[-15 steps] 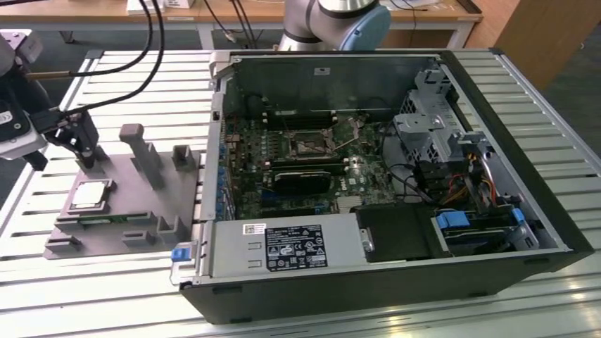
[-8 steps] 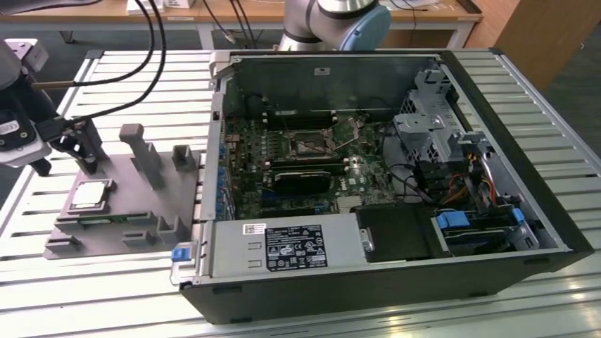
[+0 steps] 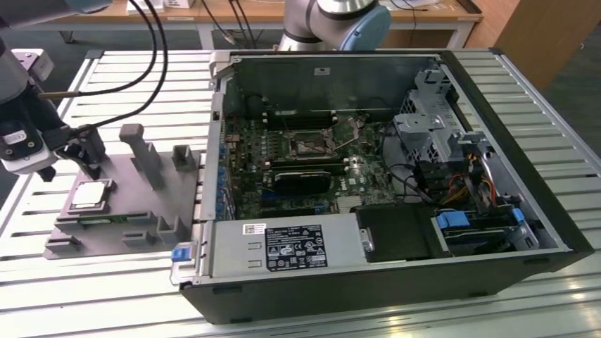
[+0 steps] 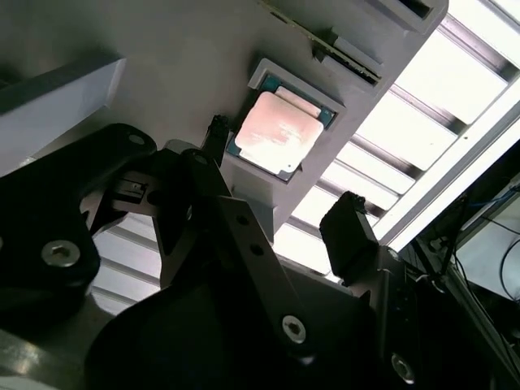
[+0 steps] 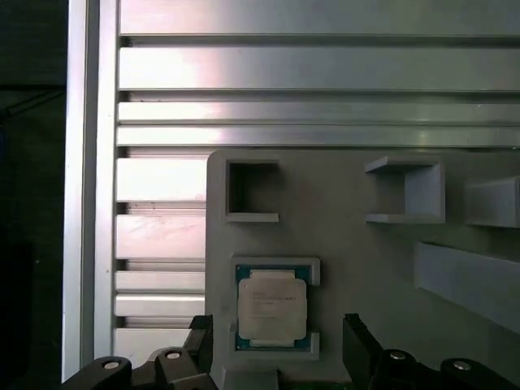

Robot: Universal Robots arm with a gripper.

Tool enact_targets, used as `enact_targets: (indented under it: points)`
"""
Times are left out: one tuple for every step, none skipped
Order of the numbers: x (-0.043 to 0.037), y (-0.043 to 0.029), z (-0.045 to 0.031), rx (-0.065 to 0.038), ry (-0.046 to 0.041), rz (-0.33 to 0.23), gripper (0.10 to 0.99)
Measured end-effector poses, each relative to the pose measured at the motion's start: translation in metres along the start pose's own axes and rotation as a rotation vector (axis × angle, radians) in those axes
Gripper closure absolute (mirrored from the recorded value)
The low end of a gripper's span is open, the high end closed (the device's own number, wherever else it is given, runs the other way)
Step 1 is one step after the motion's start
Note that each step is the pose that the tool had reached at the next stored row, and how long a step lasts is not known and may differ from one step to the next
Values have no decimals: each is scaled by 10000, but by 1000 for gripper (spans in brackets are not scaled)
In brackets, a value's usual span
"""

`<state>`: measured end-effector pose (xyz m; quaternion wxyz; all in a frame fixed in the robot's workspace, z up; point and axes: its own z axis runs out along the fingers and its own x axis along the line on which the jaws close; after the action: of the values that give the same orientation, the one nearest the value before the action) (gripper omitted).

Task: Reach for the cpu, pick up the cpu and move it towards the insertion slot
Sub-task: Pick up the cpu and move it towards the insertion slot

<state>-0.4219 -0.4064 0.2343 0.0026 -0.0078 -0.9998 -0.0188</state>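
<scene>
1. Gripper (image 3: 84, 158): dark two-finger tool on the arm's end, at the exterior view's left, mid-height in the frame. The fingers (image 5: 355, 341) stand apart and hold nothing. In both wrist views one finger sits to either side of the chip with clear gaps. This spread is judged to be set so that the pads can come down past the chip's opposite edges.
2. The cpu (image 3: 89, 195): flat square chip, silver top upward, in the lower left of the exterior view. It lies in a shallow square seat with raised corners. Nothing touches it. The seat is judged to keep it square and in a known place for the grasp.
3. Grey tray (image 3: 127, 201): moulded holder bearing the chip, with upright posts and open rectangular recesses. It rests on the slatted metal table (image 3: 122, 70), just beside the computer case (image 3: 376, 289).
4. The insertion slot (image 3: 308, 146): dark square socket in a silvery frame on the green board, near the centre of the exterior view and well apart from the chip. The case lies on its side with the panel off, so the socket faces up. This is judged to allow entry from above.
5. Status: the reach is judged nearly complete, with the tool poised over the chip. The grasp is not yet made, and the chip is not yet lifted.
</scene>
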Motion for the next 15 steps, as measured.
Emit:
enact_targets:
  points:
    - [0, -2, 20, 0, 2, 0, 353]
    - [-1, -3, 38, -1, 8, 0, 353]
    - [0, -5, 55, 1, 13, 1, 353]
    - [-1, -7, 74, 0, 15, 0, 353]
    - [-1, -8, 91, 0, 15, 1, 353]
    - [-1, -9, 109, 1, 16, 1, 353]
    - [-1, -10, 126, 1, 16, 0, 353]
    - [-1, -10, 145, 2, 15, 0, 353]
    - [-1, -11, 163, 3, 15, 0, 353]
    - [-1, -12, 178, 5, 16, 1, 353]
    - [-1, -12, 192, 6, 15, 0, 353]
    - [-1, -13, 205, 6, 15, 0, 353]
    - [0, -17, 219, 7, 16, 1, 353]
    - [0, -21, 231, 7, 16, 1, 353]
    - [1, -27, 242, 7, 16, 0, 353]
